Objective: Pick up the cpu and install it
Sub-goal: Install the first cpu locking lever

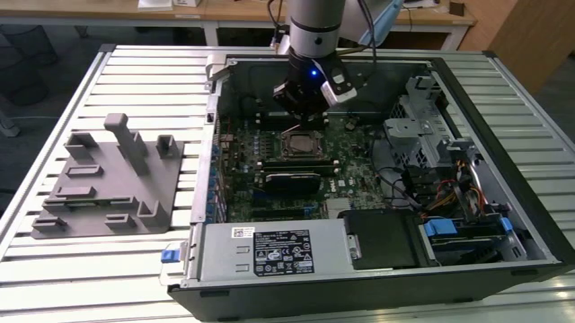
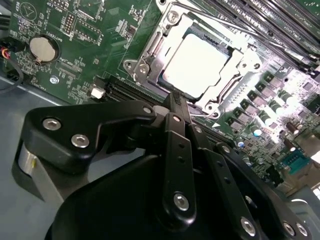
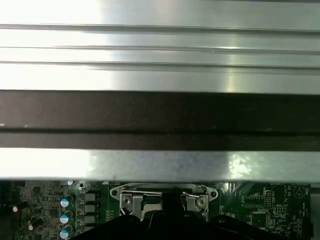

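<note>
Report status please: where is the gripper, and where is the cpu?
Gripper shut, empty, just beside the socket. Cpu already seated flat in the socket. Nothing lies on the cpu.

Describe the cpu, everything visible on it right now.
The cpu is a flat square chip with a bright, shiny silver metal top, washed out by glare in the second wrist view. It lies level inside the socket on the green motherboard, ringed by the socket's metal frame and screws. Nothing rests on top of it. The gripper sits just beside the socket, not holding the chip, its fingers closed together. In the exterior view the chip is a small pale square below the arm.
</note>
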`<state>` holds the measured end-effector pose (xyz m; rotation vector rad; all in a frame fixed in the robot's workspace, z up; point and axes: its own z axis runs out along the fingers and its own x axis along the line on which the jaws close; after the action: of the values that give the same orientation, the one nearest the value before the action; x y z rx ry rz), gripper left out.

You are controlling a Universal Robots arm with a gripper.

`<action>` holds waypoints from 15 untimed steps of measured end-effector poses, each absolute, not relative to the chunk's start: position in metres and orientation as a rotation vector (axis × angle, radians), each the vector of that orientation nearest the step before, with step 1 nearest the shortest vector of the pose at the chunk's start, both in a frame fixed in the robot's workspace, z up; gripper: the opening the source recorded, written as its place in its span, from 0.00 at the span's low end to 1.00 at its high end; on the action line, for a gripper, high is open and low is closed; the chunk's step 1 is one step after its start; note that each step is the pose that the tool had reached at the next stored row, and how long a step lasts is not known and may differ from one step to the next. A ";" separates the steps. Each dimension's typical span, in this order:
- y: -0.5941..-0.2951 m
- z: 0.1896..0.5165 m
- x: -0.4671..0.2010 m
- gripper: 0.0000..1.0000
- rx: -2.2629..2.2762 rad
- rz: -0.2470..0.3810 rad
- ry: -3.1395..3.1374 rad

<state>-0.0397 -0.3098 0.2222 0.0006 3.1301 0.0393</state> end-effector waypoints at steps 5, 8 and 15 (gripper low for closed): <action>-0.310 0.228 -0.040 0.11 0.000 0.043 3.130; -0.310 0.231 -0.040 0.11 0.000 0.043 3.130; -0.309 0.231 -0.040 0.11 0.000 0.043 3.130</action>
<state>-0.0399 -0.3088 0.2310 0.0001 3.1300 0.0430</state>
